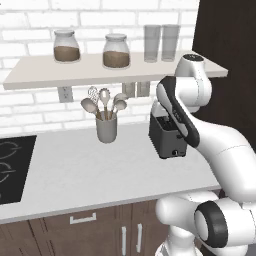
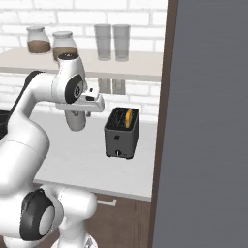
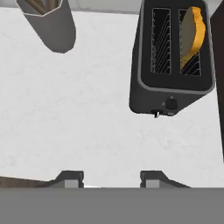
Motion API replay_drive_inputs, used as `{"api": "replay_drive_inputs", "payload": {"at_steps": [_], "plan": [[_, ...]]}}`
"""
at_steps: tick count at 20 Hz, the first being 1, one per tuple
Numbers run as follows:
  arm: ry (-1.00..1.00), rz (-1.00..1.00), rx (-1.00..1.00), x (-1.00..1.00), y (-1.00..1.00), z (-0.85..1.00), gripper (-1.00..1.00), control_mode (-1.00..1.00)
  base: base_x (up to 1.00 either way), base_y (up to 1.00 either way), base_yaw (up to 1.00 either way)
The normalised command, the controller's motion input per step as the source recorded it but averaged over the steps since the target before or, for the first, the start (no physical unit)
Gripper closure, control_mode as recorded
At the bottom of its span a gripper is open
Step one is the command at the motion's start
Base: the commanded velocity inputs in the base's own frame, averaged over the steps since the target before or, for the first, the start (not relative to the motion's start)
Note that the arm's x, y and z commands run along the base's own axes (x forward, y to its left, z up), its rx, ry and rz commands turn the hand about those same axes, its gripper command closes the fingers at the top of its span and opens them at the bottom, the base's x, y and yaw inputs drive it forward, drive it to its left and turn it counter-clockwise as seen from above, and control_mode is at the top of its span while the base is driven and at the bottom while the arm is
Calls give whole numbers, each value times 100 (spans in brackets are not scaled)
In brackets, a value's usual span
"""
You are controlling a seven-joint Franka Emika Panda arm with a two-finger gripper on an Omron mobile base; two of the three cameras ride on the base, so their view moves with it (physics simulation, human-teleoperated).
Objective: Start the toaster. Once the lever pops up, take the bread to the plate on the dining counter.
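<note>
While the utensil cup (image 3: pixel 48 24) is standing at eleven o'clock in the hand view, the gripper (image 3: pixel 112 179) is hovering over bare counter (image 3: pixel 65 118), jaws apart and holding nothing. The toaster (image 3: pixel 173 61) is sitting at one o'clock, the bread (image 3: pixel 193 36) poking from its right slot.

**Non-task items on counter and shelf**

A grey utensil cup (image 1: pixel 106 129) stands upright on the white kitchen counter (image 1: pixel 75 175), holding spoons and a whisk (image 1: pixel 93 93). A black cooktop (image 1: pixel 12 167) is set into the counter at far left. The wall shelf (image 1: pixel 75 70) carries two lidded jars (image 1: pixel 67 46) of brown contents and two empty glasses (image 1: pixel 152 43) side by side. Wall outlets (image 1: pixel 65 93) sit beneath the shelf. Dark wood cabinets (image 1: pixel 95 232) run below.
</note>
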Motion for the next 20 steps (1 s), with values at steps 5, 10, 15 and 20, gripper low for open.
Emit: {"api": "replay_drive_inputs", "payload": {"at_steps": [5, 10, 15, 20], "plan": [[-2, 0, 0, -9, -12, 0, -100, -100, 0, 0, 0], [-5, 0, 1, -7, -54, -8, -100, -100, 0, 0, 0], [0, 9, 1, 0, -25, -34, -100, -100, 0, 0, 0], [0, 16, 0, 0, -11, -50, -100, -100, 0, 0, 0]]}}
